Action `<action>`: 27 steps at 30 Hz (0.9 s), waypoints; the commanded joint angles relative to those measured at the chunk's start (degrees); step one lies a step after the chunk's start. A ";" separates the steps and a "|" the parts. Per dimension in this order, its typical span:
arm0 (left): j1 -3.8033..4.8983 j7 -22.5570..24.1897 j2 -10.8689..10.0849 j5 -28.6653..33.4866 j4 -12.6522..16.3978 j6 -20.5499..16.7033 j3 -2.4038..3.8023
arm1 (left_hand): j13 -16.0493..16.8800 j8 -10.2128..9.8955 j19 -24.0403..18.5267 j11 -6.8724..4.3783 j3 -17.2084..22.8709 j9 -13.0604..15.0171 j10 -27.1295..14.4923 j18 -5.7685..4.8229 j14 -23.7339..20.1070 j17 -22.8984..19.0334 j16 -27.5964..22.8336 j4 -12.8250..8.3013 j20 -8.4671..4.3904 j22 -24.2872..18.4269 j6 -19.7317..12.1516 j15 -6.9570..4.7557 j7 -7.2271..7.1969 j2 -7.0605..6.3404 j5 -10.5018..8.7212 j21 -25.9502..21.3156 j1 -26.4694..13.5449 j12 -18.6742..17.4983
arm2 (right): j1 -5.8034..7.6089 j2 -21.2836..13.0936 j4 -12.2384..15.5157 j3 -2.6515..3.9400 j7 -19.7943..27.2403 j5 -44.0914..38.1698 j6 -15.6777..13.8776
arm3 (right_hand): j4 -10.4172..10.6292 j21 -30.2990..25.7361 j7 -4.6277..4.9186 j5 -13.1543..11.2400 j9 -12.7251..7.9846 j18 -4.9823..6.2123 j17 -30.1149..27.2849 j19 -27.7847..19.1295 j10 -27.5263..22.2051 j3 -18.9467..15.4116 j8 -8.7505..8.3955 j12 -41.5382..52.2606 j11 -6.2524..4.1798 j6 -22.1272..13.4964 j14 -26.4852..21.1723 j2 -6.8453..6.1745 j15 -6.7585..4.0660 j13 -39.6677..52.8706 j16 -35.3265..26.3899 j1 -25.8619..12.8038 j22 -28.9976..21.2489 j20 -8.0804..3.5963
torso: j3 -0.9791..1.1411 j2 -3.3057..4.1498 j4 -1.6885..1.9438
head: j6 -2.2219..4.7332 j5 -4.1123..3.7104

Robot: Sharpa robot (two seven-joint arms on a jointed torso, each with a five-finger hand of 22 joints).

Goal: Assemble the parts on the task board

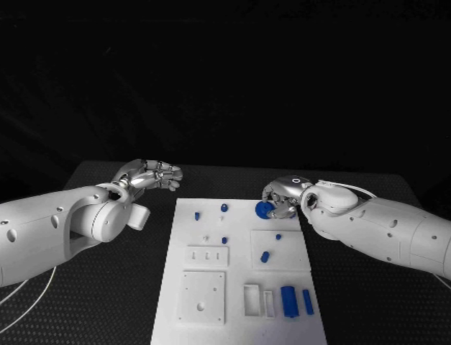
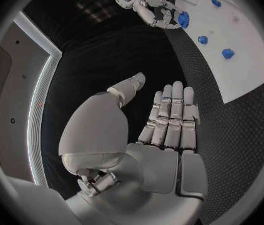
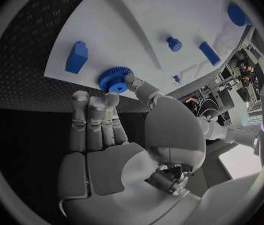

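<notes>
The right hand (image 1: 284, 199) pinches a blue gear (image 1: 265, 209) at the white board's (image 1: 241, 302) edge, probably for fitting; the left hand (image 1: 150, 175) waits empty, fingers loosely apart.

Dim scene, bright centre.
Light fell from above on the white board (image 1: 241, 273) and left the black table (image 1: 391, 287) and background dark; both wrist views bent straight edges inside dark round frames.
</notes>
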 commanded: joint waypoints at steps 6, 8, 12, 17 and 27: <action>0.06 0.16 0.35 -0.36 -0.07 0.85 0.04 | -0.06 -0.28 -0.28 0.00 0.32 0.08 -0.31 0.93 0.01 0.08 0.04 -0.01 0.07 1.09 -0.50 -0.09 0.07 0.01 -0.21 0.35 -0.52 -0.28 | -0.72 0.52 -0.69 -0.44 0.60 -1.70 3.52 | 0.16 0.21 1.03 -0.49 0.05 2.20 0.10 0.09 -6.79 0.24 0.28 0.24 -0.37 5.61 -0.05 -0.13 -0.52 -0.10 -0.09 0.30 0.67 -0.48 | -0.03 0.04 -0.03 | -0.17 -0.08; 0.06 0.13 0.37 -0.36 -0.10 0.83 0.04 | -0.06 -0.28 -0.28 0.00 0.33 0.09 -0.31 0.93 0.01 0.09 0.04 -0.01 0.07 1.09 -0.50 -0.09 0.07 0.04 -0.20 0.35 -0.51 -0.28 | -0.82 0.72 -1.12 -0.51 0.58 -2.43 3.49 | 0.15 0.21 0.96 -0.53 0.10 2.20 0.12 0.08 -6.78 0.32 0.39 0.25 -0.42 5.82 -0.04 0.03 -0.55 -0.11 -0.09 0.42 0.67 -0.49 | -0.03 0.05 0.01 | -0.17 -0.18; 0.06 0.13 0.30 -0.36 -0.10 0.79 0.04 | -0.06 -0.28 -0.28 0.00 0.34 0.09 -0.31 0.93 0.01 0.09 0.04 -0.02 0.07 1.09 -0.50 -0.09 0.07 0.06 -0.20 0.35 -0.49 -0.28 | -1.07 0.96 -1.34 -0.67 0.52 -3.25 3.16 | 0.08 0.24 0.82 -1.39 0.18 2.20 0.17 0.06 -6.70 0.63 0.57 0.28 -0.55 6.19 -0.02 0.12 -0.67 -0.14 -0.09 0.81 0.67 -0.53 | 0.00 0.00 0.05 | -0.24 -0.18; 0.06 0.10 0.23 -0.40 0.01 0.77 0.04 | -0.06 -0.28 -0.29 0.00 0.35 0.10 -0.31 0.93 0.01 0.09 0.04 -0.03 0.07 1.10 -0.50 -0.09 0.07 0.07 -0.21 0.35 -0.47 -0.28 | -1.50 1.26 -1.31 -0.85 0.49 -4.12 2.55 | -0.12 0.32 0.67 -2.00 0.29 2.20 0.23 0.13 -6.48 0.89 0.78 0.41 -0.68 6.61 0.09 0.11 -0.77 -0.13 -0.04 1.31 0.69 -0.58 | 0.00 0.01 -0.02 | -0.43 -0.14; 0.06 -0.01 0.13 -0.49 0.08 0.72 0.03 | -0.05 -0.27 -0.29 0.00 0.36 0.11 -0.31 0.93 0.01 0.10 0.04 -0.04 0.08 1.10 -0.50 -0.09 0.08 0.09 -0.23 0.36 -0.46 -0.27 | -1.89 1.41 -1.37 -1.68 0.17 -6.30 2.22 | 1.25 0.64 -0.09 -6.68 1.07 2.20 0.45 0.66 -5.39 4.92 1.72 0.68 -1.36 8.59 0.83 0.56 -1.32 -0.28 0.10 2.98 0.65 -0.77 | -0.02 -0.05 -0.01 | -0.47 -0.15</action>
